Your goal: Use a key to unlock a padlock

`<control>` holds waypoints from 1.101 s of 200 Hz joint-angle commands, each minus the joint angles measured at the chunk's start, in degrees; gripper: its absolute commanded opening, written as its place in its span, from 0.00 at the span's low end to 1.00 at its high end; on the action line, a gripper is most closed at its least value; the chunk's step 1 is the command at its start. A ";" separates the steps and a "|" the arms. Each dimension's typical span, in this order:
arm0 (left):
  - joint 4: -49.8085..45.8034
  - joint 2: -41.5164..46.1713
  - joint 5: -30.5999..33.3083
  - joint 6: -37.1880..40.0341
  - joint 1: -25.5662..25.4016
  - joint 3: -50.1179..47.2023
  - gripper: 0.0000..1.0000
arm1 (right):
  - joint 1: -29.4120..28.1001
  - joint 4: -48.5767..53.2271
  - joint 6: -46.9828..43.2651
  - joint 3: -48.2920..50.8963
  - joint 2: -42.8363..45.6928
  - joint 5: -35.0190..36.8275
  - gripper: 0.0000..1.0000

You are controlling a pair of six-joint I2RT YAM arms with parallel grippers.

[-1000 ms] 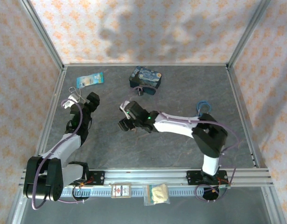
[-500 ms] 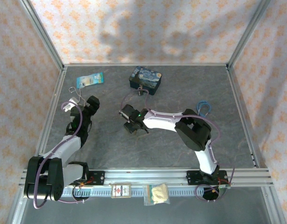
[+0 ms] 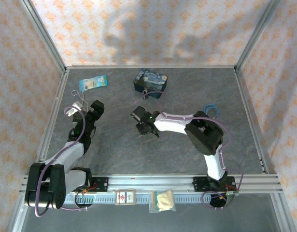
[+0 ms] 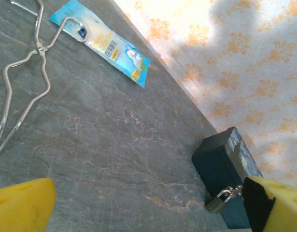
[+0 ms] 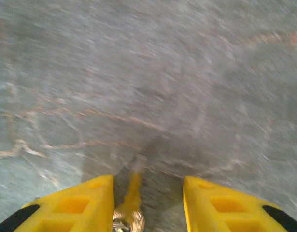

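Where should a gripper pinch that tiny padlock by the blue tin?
Probably the body of the small dark metal padlock, from the open side: the blue painted tin box sits close behind it, and its silvery shackle is thin.

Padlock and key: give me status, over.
Left claw open, empty. Key inside right claw, grip unclear. Padlock at foot of blue tin. Nothing seen between claw and padlock.

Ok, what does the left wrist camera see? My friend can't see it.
A tiny padlock sits beside the bottom of a blue tin at the lower right. Two yellow fingers of the end effector poke in wide apart at the bottom corners, with a bent wire loop and a blue packet at the upper left.
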State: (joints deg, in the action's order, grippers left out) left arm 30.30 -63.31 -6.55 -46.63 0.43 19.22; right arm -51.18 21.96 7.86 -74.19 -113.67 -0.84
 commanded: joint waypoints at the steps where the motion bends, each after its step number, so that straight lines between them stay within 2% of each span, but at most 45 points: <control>1: 3.16 1.52 -2.43 -1.10 0.27 -0.15 0.99 | 1.60 1.25 3.84 4.59 3.34 -1.28 0.40; 29: 4.02 1.87 -3.73 -2.29 -0.34 -0.15 0.99 | 1.71 2.14 5.36 7.74 5.84 -1.33 0.41; 44: 4.55 1.95 -3.92 -2.63 -0.83 -0.15 0.99 | 1.70 1.45 5.06 8.73 8.07 -2.58 0.45; 60: 4.59 1.96 -3.84 -2.79 -1.30 -0.06 0.99 | 1.70 0.33 3.61 8.95 10.64 -2.79 0.51; 82: 4.67 2.11 -3.72 -3.09 -1.52 0.02 0.99 | 1.44 -0.46 -0.24 7.78 12.46 -3.06 0.53; 105: 4.24 2.39 -3.12 -3.14 -1.57 -0.05 0.99 | -0.06 1.00 -5.78 5.11 10.91 -5.53 0.56; 131: 3.87 2.75 -2.95 -3.20 -1.59 -0.27 0.99 | -2.02 4.06 -9.12 2.01 6.49 -5.22 0.56; 170: 3.67 2.93 -2.59 -3.38 -1.56 -0.50 0.99 | -2.96 5.72 -10.67 0.62 3.16 -5.77 0.49; 220: 3.97 2.49 -2.85 -3.79 -1.65 -0.24 0.99 | -2.84 6.50 -9.07 1.92 2.17 -1.53 0.39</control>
State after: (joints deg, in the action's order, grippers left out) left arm 32.67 -61.19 -9.65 -49.67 -0.75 19.22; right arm -54.06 26.46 -1.56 -72.47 -110.76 -6.24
